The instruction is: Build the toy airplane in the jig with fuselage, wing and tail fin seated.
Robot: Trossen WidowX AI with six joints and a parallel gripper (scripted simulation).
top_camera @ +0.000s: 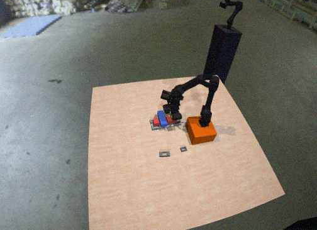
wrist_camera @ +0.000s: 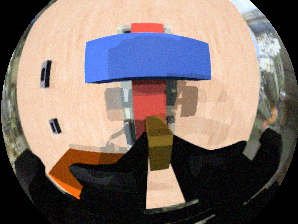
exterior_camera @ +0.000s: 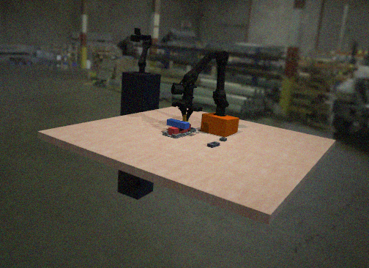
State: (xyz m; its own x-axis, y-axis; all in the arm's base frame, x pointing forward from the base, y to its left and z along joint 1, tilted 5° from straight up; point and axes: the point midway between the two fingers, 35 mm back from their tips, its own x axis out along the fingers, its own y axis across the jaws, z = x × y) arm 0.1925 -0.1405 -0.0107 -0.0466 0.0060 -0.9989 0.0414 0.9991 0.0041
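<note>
The red fuselage (top_camera: pixel 156 121) (exterior_camera: pixel 173 130) (wrist_camera: pixel 149 100) lies in the grey cradle (top_camera: pixel 153 128) (wrist_camera: pixel 126 92) and looks flat. The blue wing (top_camera: pixel 161 118) (exterior_camera: pixel 178 124) (wrist_camera: pixel 147 57) sits crosswise on top of it; its tab and socket are hidden. My gripper (top_camera: pixel 172 115) (exterior_camera: pixel 186 118) (wrist_camera: pixel 154 135) is shut on the yellow tail fin (exterior_camera: pixel 184 117) (wrist_camera: pixel 160 137), upright at the fuselage's tail end, behind the wing. The fin's lower end is close to the fuselage; its tab and the tail socket are hidden, so I cannot tell whether they meet.
The orange base block (top_camera: pixel 201 132) (exterior_camera: pixel 220 124) of my arm stands near the cradle's tail end. A larger grey frame (top_camera: pixel 161 154) (wrist_camera: pixel 48 72) and a smaller one (top_camera: pixel 182 149) (wrist_camera: pixel 56 126) lie on the table to one side. A second arm stands on a dark pillar (top_camera: pixel 222 49) (exterior_camera: pixel 140 91) behind.
</note>
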